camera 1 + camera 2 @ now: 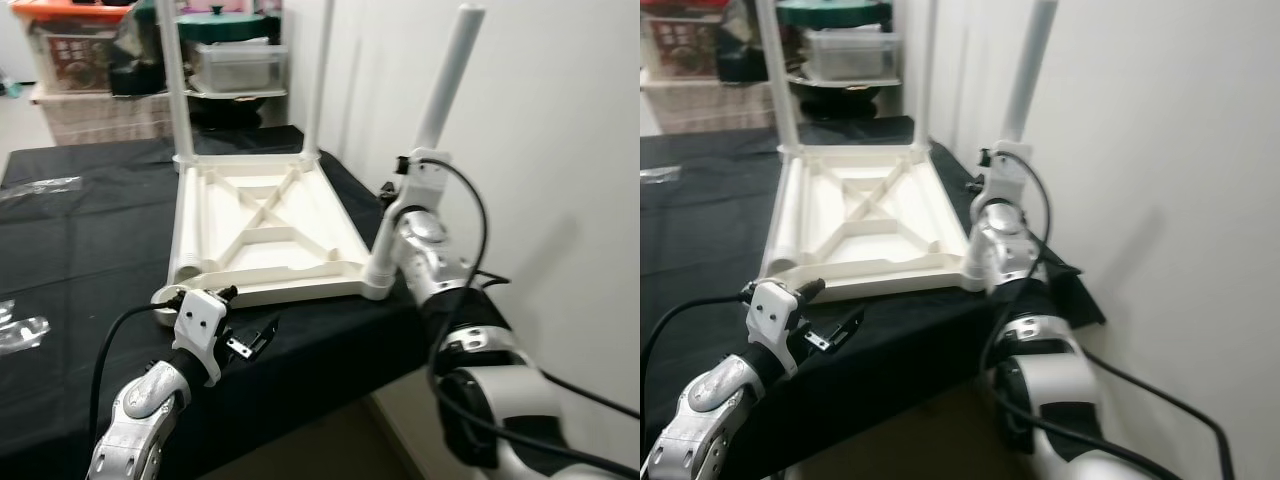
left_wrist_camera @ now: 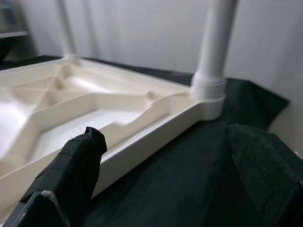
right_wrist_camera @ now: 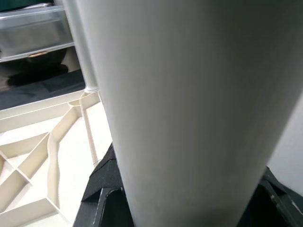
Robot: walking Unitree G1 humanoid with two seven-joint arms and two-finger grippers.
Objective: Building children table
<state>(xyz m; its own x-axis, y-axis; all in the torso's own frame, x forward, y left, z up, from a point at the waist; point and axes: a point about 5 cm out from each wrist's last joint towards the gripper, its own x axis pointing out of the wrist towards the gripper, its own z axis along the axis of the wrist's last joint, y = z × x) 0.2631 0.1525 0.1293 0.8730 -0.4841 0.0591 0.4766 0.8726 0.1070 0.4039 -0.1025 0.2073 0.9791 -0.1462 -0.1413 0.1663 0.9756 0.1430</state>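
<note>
A white children's table top (image 1: 300, 285) lies upside down on the black-covered table (image 1: 90, 260). Two white legs stand in its far corners, far left leg (image 1: 172, 70) and far right leg (image 1: 320, 80). A third leg (image 1: 445, 80) leans up from the near right corner socket (image 1: 378, 282). My right gripper (image 1: 415, 175) is shut on that leg, which sits between its black fingers (image 3: 102, 182) in the right wrist view. My left gripper (image 1: 250, 340) stays open, low over the cloth just in front of the top's near edge, fingers (image 2: 71, 175) spread. The near left corner socket (image 1: 170, 295) holds no leg.
A white wall (image 1: 560, 150) runs close along the right. Behind the table stands a shelf with a clear lidded container (image 1: 235, 60) and an orange-lidded box (image 1: 75, 45). Clear plastic bags (image 1: 40, 187) lie on the cloth at left. The table's near edge (image 1: 330, 400) is just below my arms.
</note>
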